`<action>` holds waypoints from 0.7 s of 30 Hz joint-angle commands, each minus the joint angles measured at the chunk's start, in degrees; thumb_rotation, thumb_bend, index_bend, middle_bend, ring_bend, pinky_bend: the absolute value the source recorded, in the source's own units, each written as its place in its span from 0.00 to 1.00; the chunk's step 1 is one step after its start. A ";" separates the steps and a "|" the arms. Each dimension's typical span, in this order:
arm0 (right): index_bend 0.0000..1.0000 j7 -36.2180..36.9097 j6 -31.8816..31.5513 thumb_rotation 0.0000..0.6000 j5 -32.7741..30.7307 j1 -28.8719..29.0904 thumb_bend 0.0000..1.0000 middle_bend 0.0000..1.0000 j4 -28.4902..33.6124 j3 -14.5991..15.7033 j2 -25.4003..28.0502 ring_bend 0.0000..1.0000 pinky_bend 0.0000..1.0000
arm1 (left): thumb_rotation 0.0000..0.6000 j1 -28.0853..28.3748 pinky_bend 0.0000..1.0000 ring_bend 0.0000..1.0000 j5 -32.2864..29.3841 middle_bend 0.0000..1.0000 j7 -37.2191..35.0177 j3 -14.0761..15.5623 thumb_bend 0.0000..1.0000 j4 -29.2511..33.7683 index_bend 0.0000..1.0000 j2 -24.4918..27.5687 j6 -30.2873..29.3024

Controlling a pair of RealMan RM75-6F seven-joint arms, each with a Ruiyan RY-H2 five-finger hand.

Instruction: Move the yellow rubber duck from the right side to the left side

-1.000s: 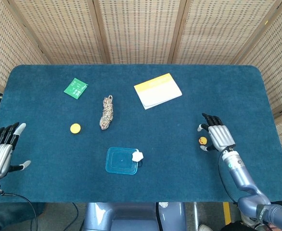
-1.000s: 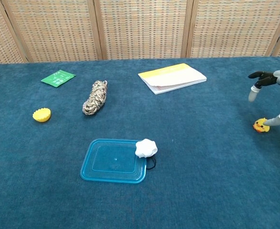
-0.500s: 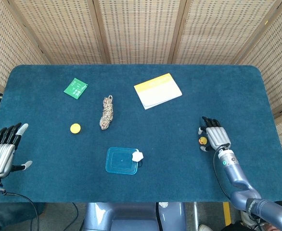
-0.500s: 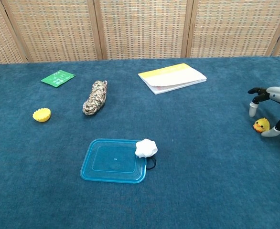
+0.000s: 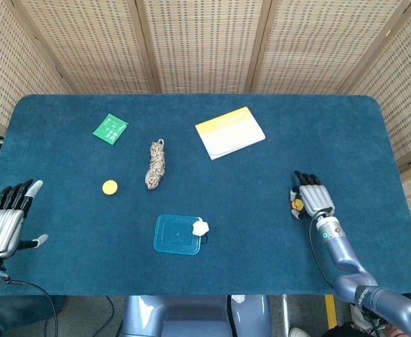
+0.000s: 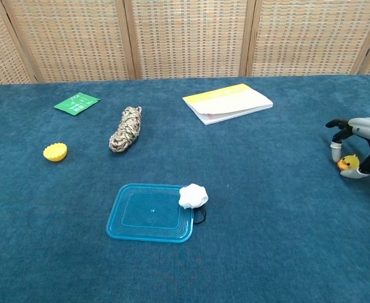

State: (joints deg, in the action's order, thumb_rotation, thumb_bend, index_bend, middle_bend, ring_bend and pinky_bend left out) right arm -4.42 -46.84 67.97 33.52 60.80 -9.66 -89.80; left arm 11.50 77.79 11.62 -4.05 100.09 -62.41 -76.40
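Observation:
The small yellow rubber duck (image 5: 298, 204) (image 6: 347, 163) sits on the blue cloth at the table's right side. My right hand (image 5: 314, 199) (image 6: 362, 136) is arched over it, and the duck is pinched between the thumb and a finger, low at the table surface. In the head view the duck shows between thumb and finger. My left hand (image 5: 2, 223) hovers at the table's left edge, fingers spread and holding nothing; the chest view does not show it.
A blue plastic lid (image 5: 177, 234) (image 6: 150, 213) with a white lump (image 5: 200, 227) (image 6: 192, 196) lies at centre front. Further left and back are a coiled rope (image 5: 155, 164) (image 6: 126, 129), a yellow cap (image 5: 109, 187) (image 6: 55, 152) and a green packet (image 5: 110, 129) (image 6: 76, 103); back and to the right of the lid is a notebook (image 5: 229, 132) (image 6: 228, 102).
My right hand has dropped lower over the duck and its thumb and fingers have drawn in around it. The left hand has barely moved.

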 commanded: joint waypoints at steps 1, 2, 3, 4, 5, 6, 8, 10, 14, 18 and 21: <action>0.55 -0.66 -0.78 1.00 0.47 0.05 0.32 0.00 1.88 0.05 1.11 0.00 0.00 | 1.00 0.03 0.00 0.00 -0.03 0.00 -0.04 0.03 0.07 0.02 0.00 0.01 0.02; 0.55 -0.94 -1.05 1.00 0.62 0.08 0.32 0.00 2.71 0.05 1.52 0.00 0.00 | 1.00 0.03 0.00 0.00 -0.03 0.00 -0.10 0.05 0.07 0.02 0.00 0.02 0.03; 0.55 -1.39 -1.33 1.00 0.70 0.12 0.33 0.00 3.78 0.04 2.04 0.00 0.00 | 1.00 0.04 0.00 0.00 -0.03 0.00 -0.20 0.07 0.07 0.01 0.00 0.05 0.05; 0.55 -1.87 -1.63 1.00 0.87 0.19 0.33 0.00 4.72 0.04 2.46 0.00 0.00 | 1.00 0.04 0.00 0.00 -0.02 0.00 -0.26 0.08 0.07 0.01 0.00 0.07 0.05; 0.55 -2.50 -1.98 1.00 1.05 0.30 0.33 0.00 5.77 0.03 2.91 0.00 0.00 | 1.00 0.07 0.00 0.00 -0.02 0.00 -0.35 0.09 0.07 -0.02 0.00 0.09 0.09; 0.55 -3.24 -2.35 1.00 1.22 0.45 0.32 0.00 6.91 -0.03 3.36 0.00 0.00 | 1.00 0.08 0.00 0.00 0.01 0.00 -0.45 0.10 0.07 -0.02 0.00 0.13 0.11; 0.55 -5.48 -3.17 1.00 1.38 0.93 0.33 0.00 9.85 -0.25 4.37 0.00 0.00 | 1.00 0.11 0.00 0.00 0.11 0.00 -0.69 0.17 0.07 -0.01 0.00 0.21 0.18; 0.55 -7.92 -3.62 1.00 1.19 1.58 0.33 0.00 12.59 -0.58 5.13 0.00 0.00 | 1.00 0.14 0.00 0.00 0.21 0.00 -0.90 0.25 0.07 0.01 0.00 0.29 0.28; 0.55 -14.88 -3.80 1.00 -0.54 3.74 0.33 0.00 17.90 -1.53 6.01 0.00 0.00 | 1.00 0.23 0.00 0.00 0.48 0.00 -1.37 0.39 0.07 -0.02 0.00 0.43 0.45; 0.55 -24.43 -4.19 1.00 -3.97 7.06 0.33 0.00 22.60 -2.87 5.57 0.00 0.00 | 1.00 0.34 0.00 0.00 0.60 0.00 -2.21 0.45 0.07 -0.18 0.00 0.65 0.73; 0.55 -32.84 -4.51 1.00 -7.57 10.91 0.33 0.00 25.03 -4.15 3.54 0.00 0.00 | 1.00 0.57 0.00 0.00 0.38 0.00 -3.41 0.41 0.07 -0.51 0.00 0.91 1.42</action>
State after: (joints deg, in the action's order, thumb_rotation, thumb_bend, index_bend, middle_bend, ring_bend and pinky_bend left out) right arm -28.99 -50.81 64.52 40.05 81.93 -12.11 -84.74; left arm 11.96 78.28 8.61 -3.62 99.74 -61.62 -75.26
